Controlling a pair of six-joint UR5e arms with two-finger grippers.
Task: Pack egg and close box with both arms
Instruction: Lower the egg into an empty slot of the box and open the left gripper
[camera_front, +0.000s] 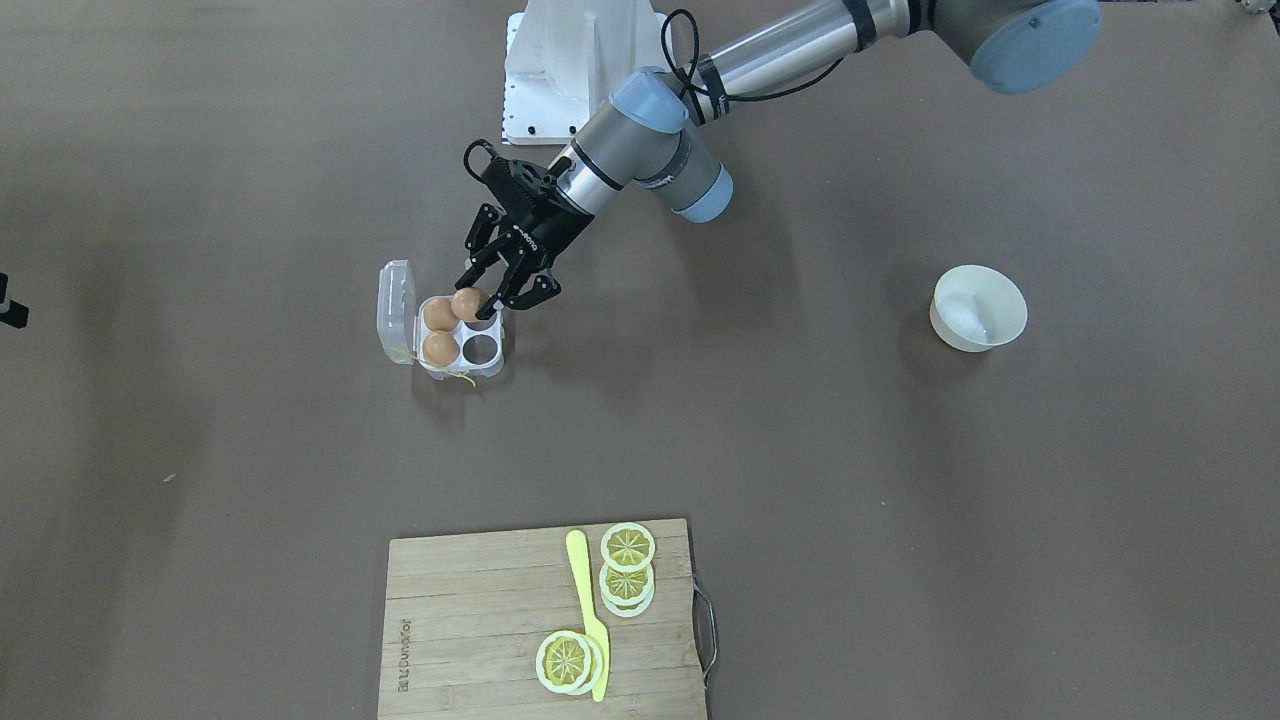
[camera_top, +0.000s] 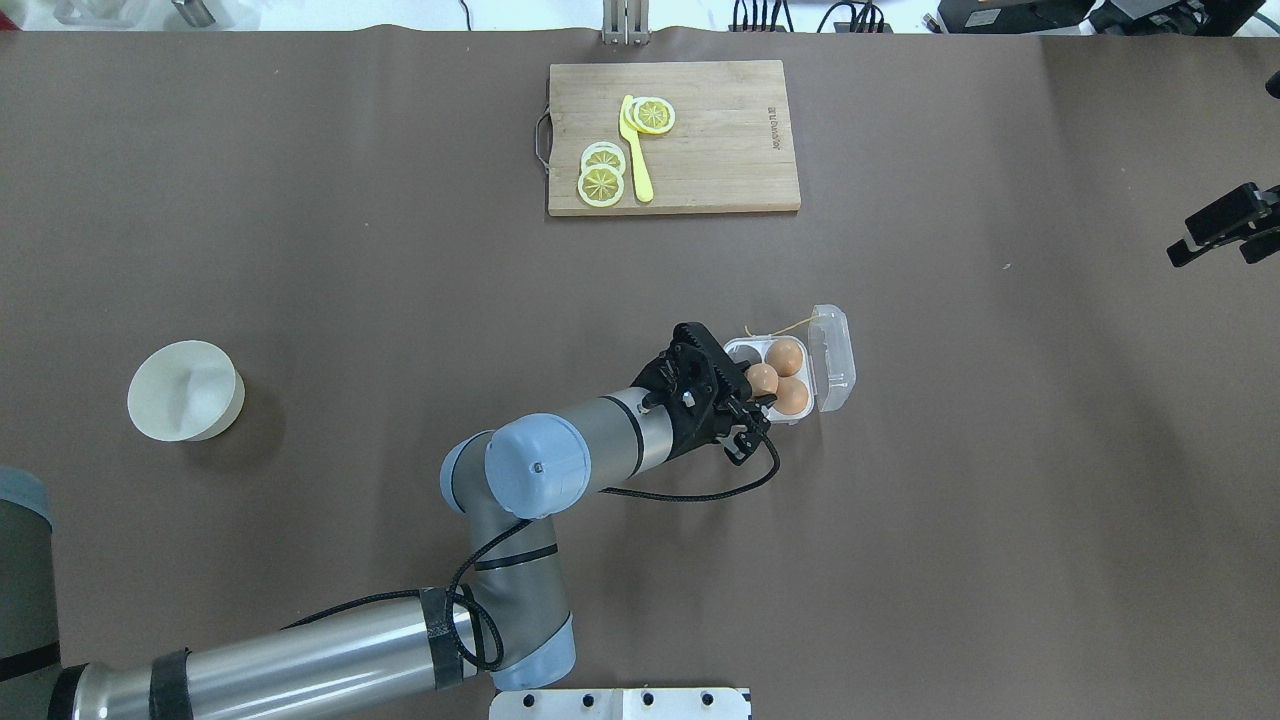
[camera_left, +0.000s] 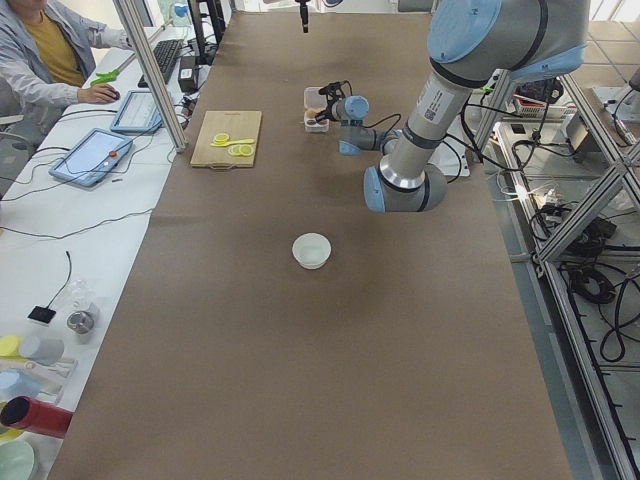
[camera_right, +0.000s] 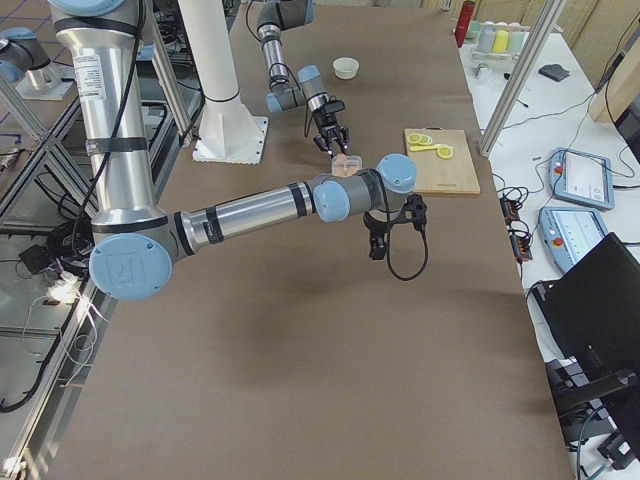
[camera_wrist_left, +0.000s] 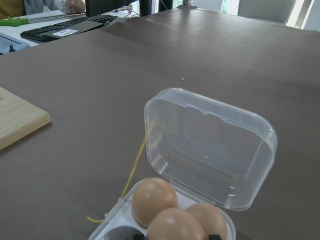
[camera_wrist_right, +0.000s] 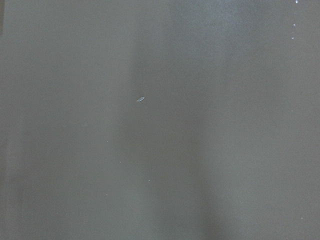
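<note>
The clear egg carton stands mid-table with its hinged lid (camera_front: 396, 300) open and upright, also seen in the overhead view (camera_top: 835, 350) and the left wrist view (camera_wrist_left: 210, 145). Two brown eggs (camera_front: 440, 331) sit in the cells by the lid. Two cells are empty. My left gripper (camera_front: 480, 298) is shut on a third egg (camera_front: 466, 304), held just at the carton's cell nearest the robot (camera_top: 761, 378). A thin yellow string (camera_wrist_left: 135, 170) trails from the carton. My right gripper (camera_top: 1215, 245) hangs open and empty at the table's far right side, well away from the carton.
A white bowl (camera_front: 978, 308) stands on the robot's left side. A wooden cutting board (camera_front: 470, 620) with lemon slices (camera_front: 627, 547) and a yellow knife (camera_front: 588, 610) lies at the operators' edge. The white robot base (camera_front: 570, 70) is at the robot's edge.
</note>
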